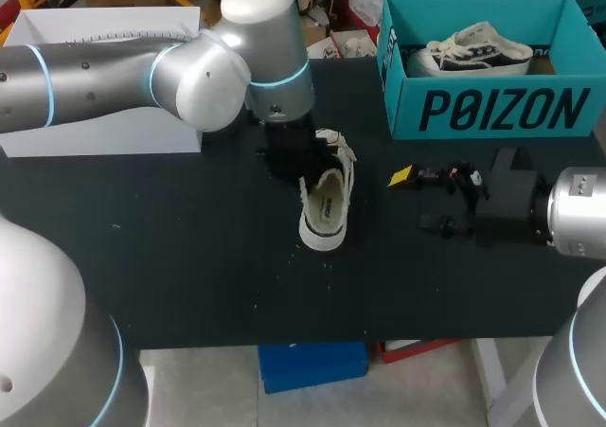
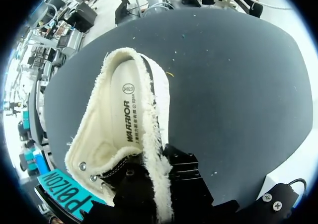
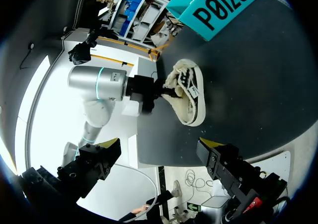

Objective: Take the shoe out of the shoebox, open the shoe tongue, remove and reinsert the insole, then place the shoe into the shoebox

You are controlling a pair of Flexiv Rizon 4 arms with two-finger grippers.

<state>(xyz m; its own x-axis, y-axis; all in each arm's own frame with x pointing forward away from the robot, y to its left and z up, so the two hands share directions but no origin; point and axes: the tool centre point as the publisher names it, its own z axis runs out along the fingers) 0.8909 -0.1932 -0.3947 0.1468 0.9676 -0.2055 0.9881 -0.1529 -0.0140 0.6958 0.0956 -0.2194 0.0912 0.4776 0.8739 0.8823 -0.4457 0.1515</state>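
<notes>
shoe (image 1: 327, 209) is out of the shoebox (image 1: 492, 110) and on the table (image 1: 189, 257) near it. insole (image 2: 126, 119) sits inside, so pull/reinsert and re-boxing look pending; tongue state can't be told. left gripper (image 2: 151, 177) appears clamped on the shoe's frayed collar edge. right gripper (image 1: 421, 200) is wide and empty, off to the right of the shoe. second shoe (image 1: 473, 53) takes up part of the box.

black table (image 1: 189, 257), shoe (image 1: 324, 214), teal shoebox (image 1: 492, 110)

I'm running a robotics lab rig: my silver left arm (image 1: 114, 72) and right arm (image 1: 579, 214) flank a black table (image 1: 189, 257) mid-frame.
</notes>
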